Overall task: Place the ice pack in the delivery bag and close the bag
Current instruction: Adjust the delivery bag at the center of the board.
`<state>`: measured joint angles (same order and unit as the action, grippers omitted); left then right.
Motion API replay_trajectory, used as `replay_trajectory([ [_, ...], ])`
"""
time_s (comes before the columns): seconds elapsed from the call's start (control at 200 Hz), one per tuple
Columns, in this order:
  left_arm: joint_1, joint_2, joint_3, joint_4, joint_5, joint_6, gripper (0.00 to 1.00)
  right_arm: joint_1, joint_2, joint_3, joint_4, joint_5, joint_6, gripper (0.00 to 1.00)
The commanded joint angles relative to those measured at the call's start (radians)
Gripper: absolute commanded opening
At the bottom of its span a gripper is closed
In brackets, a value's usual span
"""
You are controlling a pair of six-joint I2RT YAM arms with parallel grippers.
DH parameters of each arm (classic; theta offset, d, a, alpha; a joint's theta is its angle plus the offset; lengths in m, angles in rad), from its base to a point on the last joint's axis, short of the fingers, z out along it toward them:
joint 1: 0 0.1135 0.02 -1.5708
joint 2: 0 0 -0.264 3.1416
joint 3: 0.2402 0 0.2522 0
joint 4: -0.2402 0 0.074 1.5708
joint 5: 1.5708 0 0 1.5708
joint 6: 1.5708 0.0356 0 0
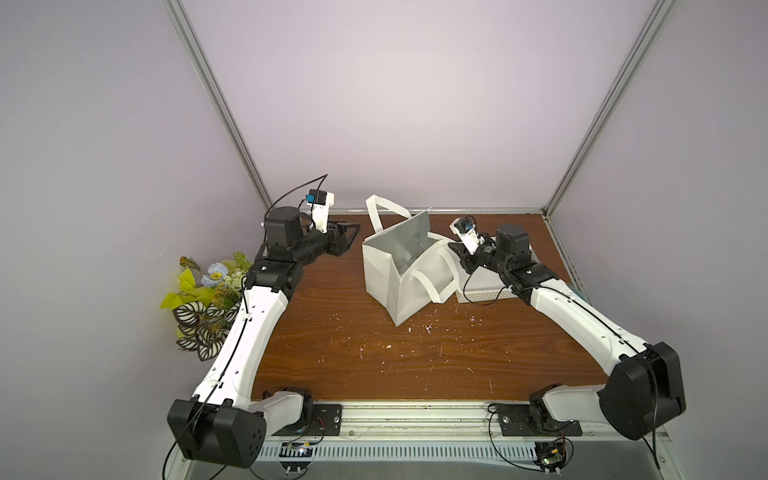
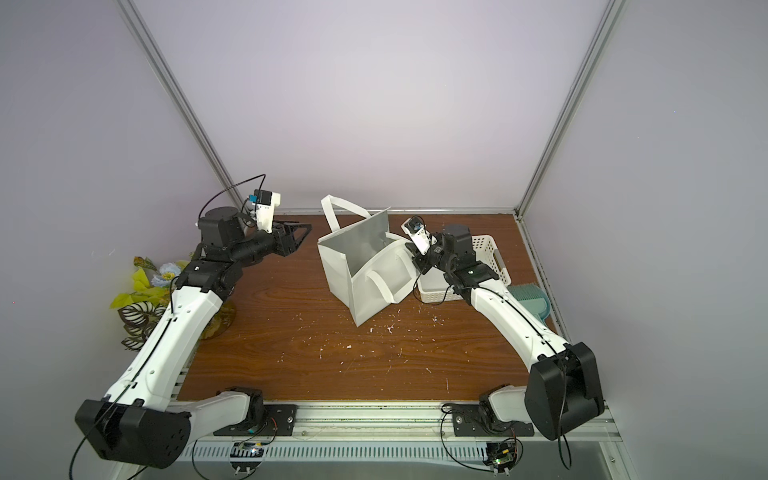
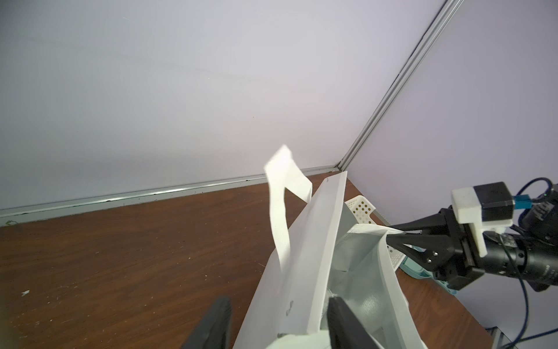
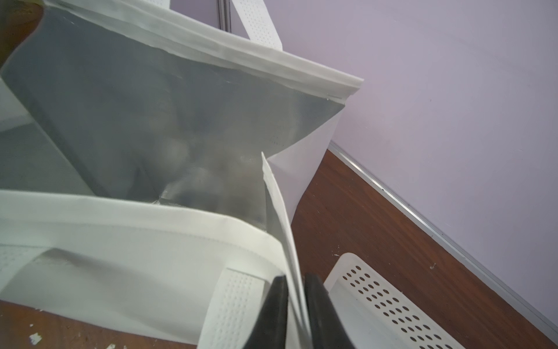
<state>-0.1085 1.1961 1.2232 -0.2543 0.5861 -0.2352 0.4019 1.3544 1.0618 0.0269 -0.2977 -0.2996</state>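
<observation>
The delivery bag [image 1: 382,274] [image 2: 340,270] stands open at the back middle of the table, its silver lining showing [image 4: 120,105]. My right gripper [image 1: 456,251] [image 2: 411,249] [image 4: 294,290] holds the bag's right-hand wall at the rim, with the white fabric pinched between its narrowly spaced black fingers [image 4: 276,305]. It appears side-on in the left wrist view [image 3: 392,233]. My left gripper [image 1: 355,227] [image 2: 307,227] [image 3: 277,326] is open at the bag's left corner [image 3: 311,241], gripping nothing. The ice pack is hidden; the lining shows only blurred reflections.
A white perforated basket [image 1: 482,295] [image 2: 492,245] [image 4: 377,302] sits right of the bag, partly under my right arm. A teal brush-like item [image 2: 532,299] lies beyond it by the right wall. Artificial plants [image 1: 208,299] stand at the left edge. White crumbs dot the wooden table [image 1: 374,357].
</observation>
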Motion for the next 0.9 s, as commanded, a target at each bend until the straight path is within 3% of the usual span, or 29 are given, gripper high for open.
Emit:
replay_trajectory([
  [0.0, 0.007, 0.014, -0.019, -0.007, 0.050, 0.023, 0.50, 0.003, -0.024, 0.009, 0.050, -0.048, 0.035, 0.17],
  [0.13, 0.001, 0.036, -0.019, -0.014, 0.122, 0.023, 0.48, 0.006, -0.018, 0.010, 0.047, -0.040, 0.039, 0.17],
  [0.515, -0.073, 0.093, 0.031, -0.094, 0.080, 0.086, 0.46, 0.009, -0.013, 0.007, 0.042, -0.030, 0.041, 0.17],
  [0.896, -0.077, 0.094, 0.056, -0.089, 0.057, 0.078, 0.39, 0.011, 0.002, 0.015, 0.040, -0.030, 0.041, 0.17],
])
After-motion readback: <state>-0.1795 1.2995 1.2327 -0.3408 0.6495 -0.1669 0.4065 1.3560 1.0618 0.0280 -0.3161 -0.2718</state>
